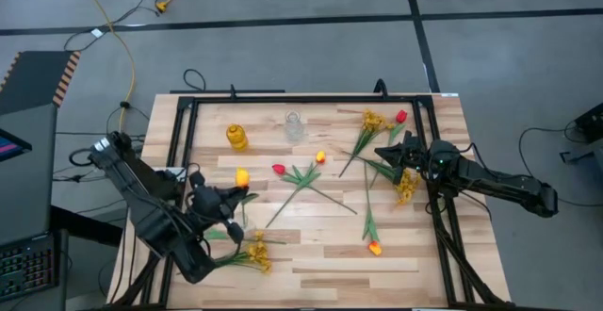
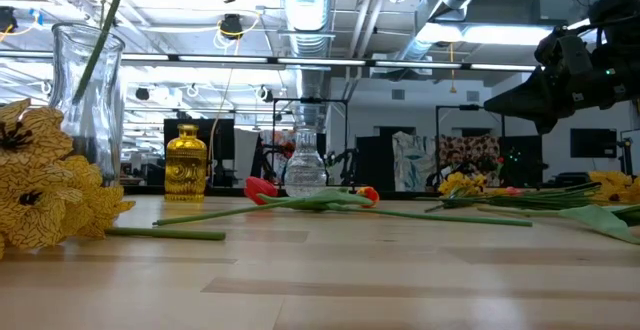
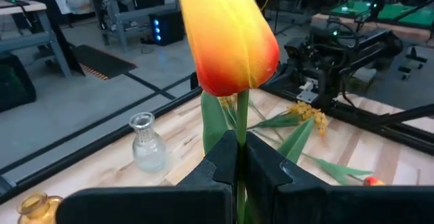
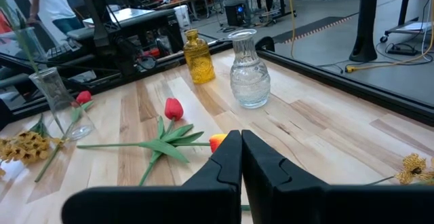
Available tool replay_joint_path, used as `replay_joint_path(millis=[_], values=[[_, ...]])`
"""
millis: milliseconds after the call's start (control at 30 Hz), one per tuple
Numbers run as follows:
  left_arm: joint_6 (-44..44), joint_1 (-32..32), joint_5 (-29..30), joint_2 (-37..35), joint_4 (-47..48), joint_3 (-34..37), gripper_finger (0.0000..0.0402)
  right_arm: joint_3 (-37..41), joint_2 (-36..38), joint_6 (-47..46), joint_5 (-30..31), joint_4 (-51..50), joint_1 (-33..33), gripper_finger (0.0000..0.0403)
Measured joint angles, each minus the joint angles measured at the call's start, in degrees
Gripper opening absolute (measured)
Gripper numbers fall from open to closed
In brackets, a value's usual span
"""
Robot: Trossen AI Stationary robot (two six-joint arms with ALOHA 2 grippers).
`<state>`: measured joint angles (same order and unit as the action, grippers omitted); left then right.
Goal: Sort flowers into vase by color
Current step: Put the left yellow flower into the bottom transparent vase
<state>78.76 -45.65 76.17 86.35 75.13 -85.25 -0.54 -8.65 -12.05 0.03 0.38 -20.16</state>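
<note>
My left gripper (image 1: pixel 234 196) is near the table's left near corner, shut on a yellow-orange tulip (image 3: pixel 230 34). Its green stem (image 2: pixel 103 25) slants down into a tall clear vase (image 2: pixel 90 90) there. My right gripper (image 4: pixel 241 157) is shut and holds nothing; it hangs raised above flowers (image 1: pixel 391 151) at the table's right. A squat yellow vase (image 1: pixel 236 137) and a small clear vase (image 1: pixel 295 125) stand near the far edge. Red tulips (image 1: pixel 279 170), orange tulips (image 1: pixel 375 248) and mustard sprays (image 1: pixel 407 187) lie flat on the wood. My left gripper pinches the tulip's stem (image 3: pixel 241 125) between its two fingers, just below the flower head. The head stands up past the fingertips (image 3: pixel 224 157). The flower is lifted off the table, and the lower stem reaches down into the tall clear vase (image 4: pixel 57 98).
A mustard spray (image 2: pixel 40 195) lies beside the tall vase by the near left. A black frame (image 1: pixel 188 104) rims the table. Bare wood lies along the near edge, centre (image 1: pixel 320 254). A person (image 4: pixel 47 3) stands in the room beyond.
</note>
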Motion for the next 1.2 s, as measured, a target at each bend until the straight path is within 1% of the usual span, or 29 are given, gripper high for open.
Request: replay_joint_path(millis=[233,400,800,967,1067,1200], values=[[6.16,-0.37,0.04,0.02,-0.02,6.23,0.0,0.0,-0.02,0.0,0.0,-0.02,0.0,0.0036],[8.85,-0.37,-1.52,0.02,-0.04,9.67,0.0,0.0,-0.02,0.0,0.0,0.0,0.0,0.0036],[8.72,-0.23,-9.89,0.0,-0.9,10.38,0.0012,0.0,0.0,0.0,0.0,0.0,0.0,0.0036],[5.71,-0.21,-13.23,0.0,-1.21,10.38,0.0015,0.0,-0.02,0.0,0.0,0.0,0.0,0.0036],[4.38,-0.22,-15.44,0.0,-1.36,10.38,0.0031,0.0,-0.02,0.0,0.0,0.0,0.0,0.0036],[3.54,0.23,-17.78,0.0,-1.35,10.38,0.0071,0.0,-0.02,0.0,0.0,0.0,0.0,0.0036]])
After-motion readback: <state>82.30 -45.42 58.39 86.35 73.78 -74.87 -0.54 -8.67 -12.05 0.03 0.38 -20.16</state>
